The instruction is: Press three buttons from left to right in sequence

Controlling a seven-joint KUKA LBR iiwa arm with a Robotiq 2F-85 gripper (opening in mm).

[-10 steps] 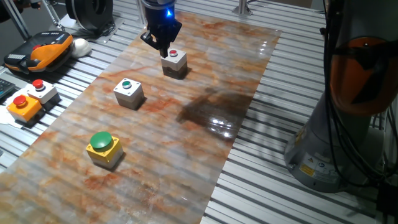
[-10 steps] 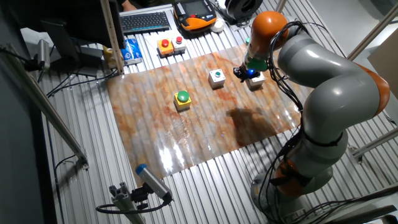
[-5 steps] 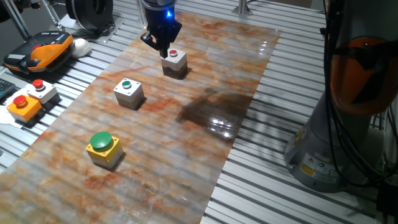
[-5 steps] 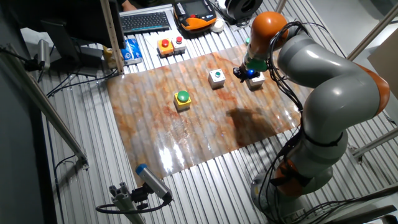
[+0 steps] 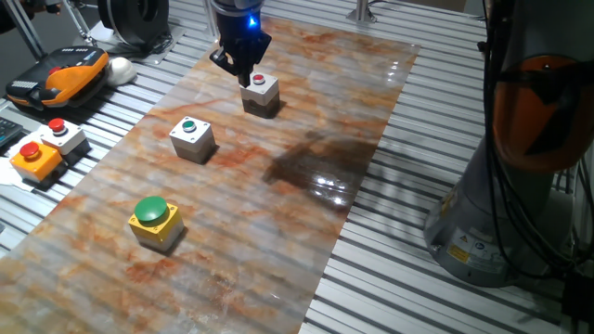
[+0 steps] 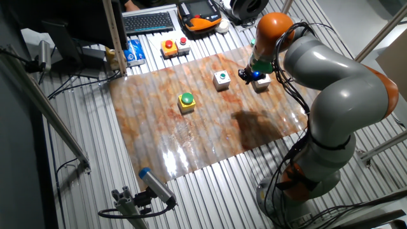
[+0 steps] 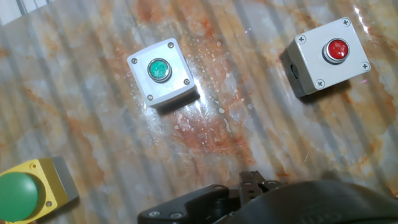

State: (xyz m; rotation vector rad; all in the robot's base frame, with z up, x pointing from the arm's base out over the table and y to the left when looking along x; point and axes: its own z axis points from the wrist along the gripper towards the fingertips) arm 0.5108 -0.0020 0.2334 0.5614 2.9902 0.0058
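One fixed view looks down along the marbled mat [image 5: 278, 176] from close range; the other fixed view looks from higher and farther off, taking in the whole arm [image 6: 331, 95]. The hand view faces straight down, close. All three share the mat.

Slatted metal table [image 5: 399, 278] (glossy marbled mat [image 5: 306, 121] on top).

In the hand view my gripper [image 7: 252, 186] is showing only as a dark mass at the bottom edge, its fingertips hidden, so I cannot tell their gap. The yellow box with the green dome [image 7: 25, 190] is being cropped at the left corner, perhaps half visible.
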